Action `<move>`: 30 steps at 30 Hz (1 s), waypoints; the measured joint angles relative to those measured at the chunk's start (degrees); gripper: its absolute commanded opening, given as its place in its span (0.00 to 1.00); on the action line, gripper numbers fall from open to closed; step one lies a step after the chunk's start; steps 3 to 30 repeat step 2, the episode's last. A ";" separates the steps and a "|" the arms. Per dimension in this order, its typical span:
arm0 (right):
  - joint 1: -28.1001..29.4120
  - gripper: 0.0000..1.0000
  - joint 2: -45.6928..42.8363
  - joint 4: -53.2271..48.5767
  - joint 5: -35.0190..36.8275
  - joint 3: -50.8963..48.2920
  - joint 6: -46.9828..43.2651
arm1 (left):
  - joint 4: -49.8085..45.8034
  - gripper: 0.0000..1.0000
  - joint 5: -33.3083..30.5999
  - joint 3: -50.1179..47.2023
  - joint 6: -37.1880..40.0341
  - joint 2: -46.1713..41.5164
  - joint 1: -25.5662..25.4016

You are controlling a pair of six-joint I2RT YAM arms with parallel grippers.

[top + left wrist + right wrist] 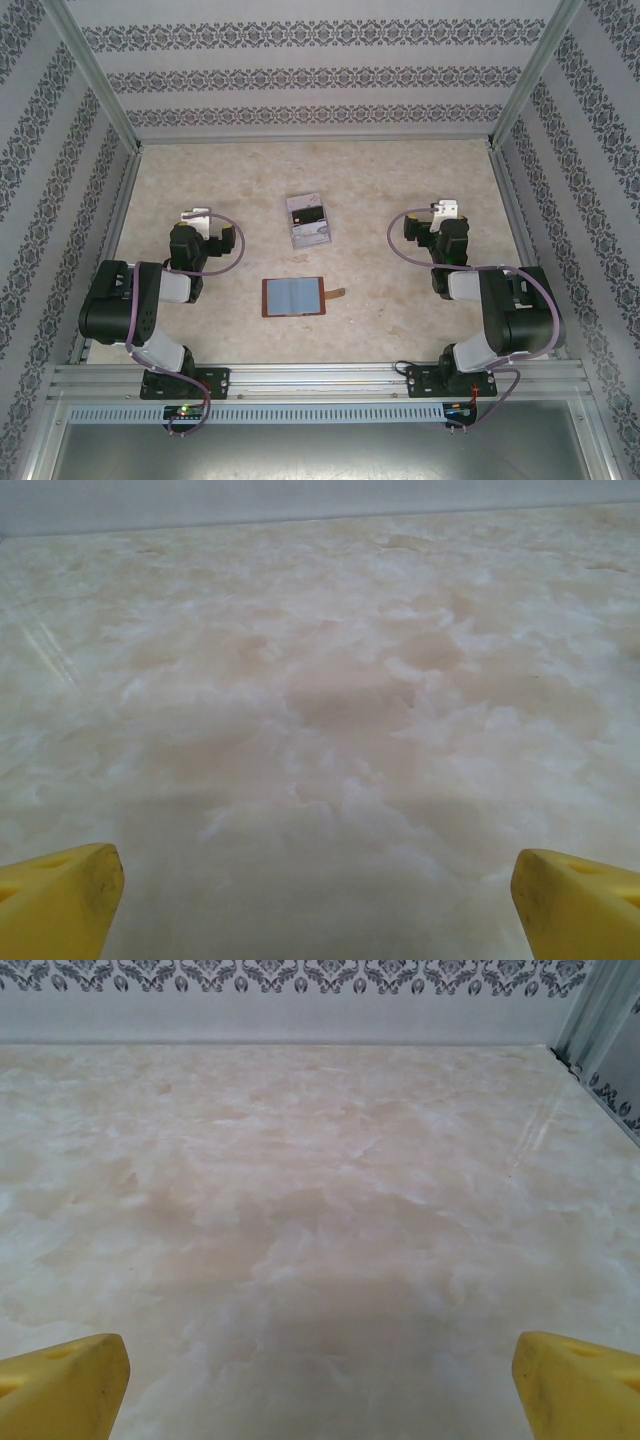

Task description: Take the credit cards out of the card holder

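card holder (295, 297): one, untouched. left fingers (60, 895) and right fingers (60, 1380), two each, stand spread wide, gripping nothing, over bare table (400, 180). the holder lies open flat between the arms. beyond it, one clear tray (291, 204) carries cards (312, 232), too small to count.

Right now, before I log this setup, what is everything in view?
Small thin rectangular cards: several, grey-white to lavender, one dark patch, table centre, beyond the holder.
Folding leather card holder: one, reddish-brown, grey-blue inside, lying open between the arms.
Marbled table: one, beige, underneath everything.
Patterned walls: three, white and grey, around the table.
Left arm, right arm: black, near edge.
Left fingers: two, yellow, open, above bare table.
Right fingers: two, yellow, open, above bare table.
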 measured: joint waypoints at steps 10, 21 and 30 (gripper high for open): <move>-0.04 0.98 0.00 0.00 -0.48 0.00 0.00 | 0.02 1.00 0.24 0.00 0.11 0.00 0.00; -0.04 0.98 0.00 0.00 -0.48 0.00 0.00 | 0.02 1.00 0.24 0.00 0.11 0.00 0.00; -0.04 0.98 0.00 0.00 -0.48 0.00 0.00 | 0.02 1.00 0.24 0.00 0.11 0.00 0.00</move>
